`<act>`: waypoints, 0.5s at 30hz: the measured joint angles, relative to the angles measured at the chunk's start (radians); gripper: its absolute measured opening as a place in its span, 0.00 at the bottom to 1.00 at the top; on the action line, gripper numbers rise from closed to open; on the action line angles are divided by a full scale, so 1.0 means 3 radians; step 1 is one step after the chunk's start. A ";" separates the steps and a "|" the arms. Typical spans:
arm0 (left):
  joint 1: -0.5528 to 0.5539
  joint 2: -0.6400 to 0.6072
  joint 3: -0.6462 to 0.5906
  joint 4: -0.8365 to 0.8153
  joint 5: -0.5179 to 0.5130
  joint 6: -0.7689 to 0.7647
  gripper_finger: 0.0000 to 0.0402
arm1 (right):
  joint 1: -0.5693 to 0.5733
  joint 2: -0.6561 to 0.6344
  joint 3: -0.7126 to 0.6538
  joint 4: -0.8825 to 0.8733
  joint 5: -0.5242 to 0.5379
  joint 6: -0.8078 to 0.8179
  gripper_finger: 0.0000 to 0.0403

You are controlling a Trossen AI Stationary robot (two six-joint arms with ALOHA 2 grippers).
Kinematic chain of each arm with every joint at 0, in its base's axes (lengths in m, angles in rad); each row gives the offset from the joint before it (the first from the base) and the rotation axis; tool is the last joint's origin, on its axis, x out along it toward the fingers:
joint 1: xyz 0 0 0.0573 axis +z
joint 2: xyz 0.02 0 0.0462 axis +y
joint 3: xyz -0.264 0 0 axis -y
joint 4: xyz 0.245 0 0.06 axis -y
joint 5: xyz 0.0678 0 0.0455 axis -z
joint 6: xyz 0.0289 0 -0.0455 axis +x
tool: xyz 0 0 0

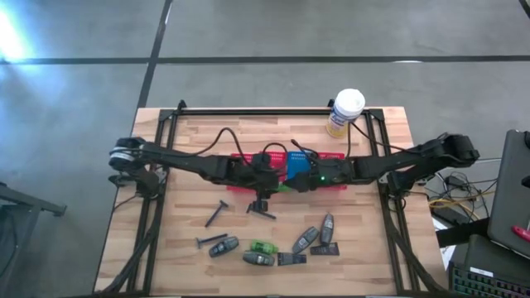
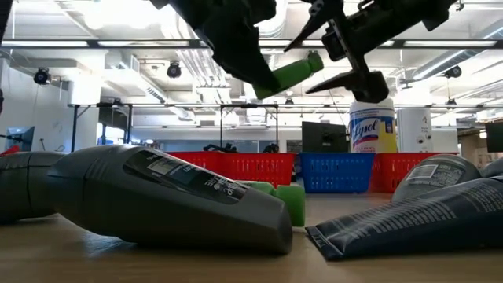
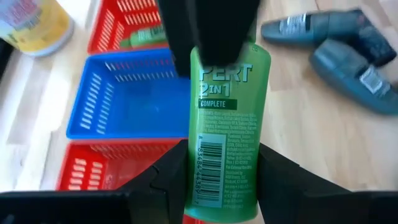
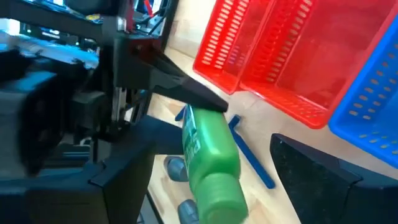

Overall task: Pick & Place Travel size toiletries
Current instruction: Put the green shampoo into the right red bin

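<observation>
My left gripper (image 3: 224, 155) is shut on a bright green bottle (image 3: 227, 93), held in the air over the baskets near the table's middle (image 1: 286, 186). My right gripper (image 4: 217, 143) is open. Its fingers stand on either side of the bottle's cap end (image 2: 313, 63), with a gap showing on both sides. Grey-black tubes (image 1: 305, 240), black razors (image 1: 217, 215), dark sachets (image 1: 291, 259) and another green bottle (image 1: 263, 247) lie on the near part of the table. One more green bottle (image 3: 146, 37) lies inside a red basket. My left gripper pinches the green bottle's barcode end (image 3: 214, 158) between its two fingers (image 3: 171, 177). The fingers come from the table's left and lie along the bottle. The bottle is lifted clear and sticks out forward, its cap end raised slightly toward my right gripper.
A blue basket (image 1: 296, 168) stands between red baskets (image 1: 331, 157) behind the grippers. The yellow white-lidded canister (image 1: 344, 112) stands at the far right of the table. The loose toiletries crowd the near middle, and bare wood lies near the left and right edges.
</observation>
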 joint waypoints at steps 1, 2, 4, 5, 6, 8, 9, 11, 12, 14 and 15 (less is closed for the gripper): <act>0.0000 0.0015 0.0006 -0.0005 0.0000 0.0000 0.37 | 0.0000 0.0010 -0.0001 -0.0022 -0.0013 0.0019 0.77; 0.0003 0.0022 0.0007 -0.0004 -0.0010 0.0000 0.37 | 0.0002 0.0026 -0.0001 -0.0035 -0.0032 0.0040 0.76; 0.0003 0.0023 0.0002 -0.0012 -0.0062 0.0000 0.37 | 0.0011 0.0054 -0.0001 -0.0033 -0.0070 0.0087 0.73; 0.0003 0.0023 0.0002 -0.0021 -0.0071 -0.0001 0.37 | 0.0012 0.0059 -0.0001 -0.0045 -0.0078 0.0099 0.72; 0.0003 0.0020 0.0002 -0.0012 -0.0077 -0.0001 0.37 | 0.0013 0.0060 -0.0001 -0.0052 -0.0087 0.0104 0.70; 0.0003 0.0012 0.0005 0.0002 -0.0079 -0.0001 0.37 | 0.0012 0.0058 -0.0001 -0.0038 -0.0087 0.0105 0.67; 0.0003 0.0012 0.0005 -0.0001 -0.0079 -0.0001 0.37 | 0.0010 0.0055 -0.0001 -0.0038 -0.0087 0.0105 0.65; 0.0003 0.0012 0.0004 0.0001 -0.0083 -0.0001 0.37 | 0.0008 0.0044 -0.0001 -0.0039 -0.0087 0.0106 0.61; 0.0003 0.0013 0.0004 0.0005 -0.0084 -0.0001 0.37 | 0.0008 0.0041 -0.0001 -0.0035 -0.0087 0.0111 0.59; 0.0003 0.0013 0.0004 0.0039 -0.0085 -0.0002 0.37 | 0.0009 0.0041 -0.0001 -0.0031 -0.0089 0.0130 0.54; 0.0003 0.0013 0.0004 0.0062 -0.0085 -0.0001 0.37 | 0.0009 0.0050 -0.0001 -0.0028 -0.0092 0.0143 0.52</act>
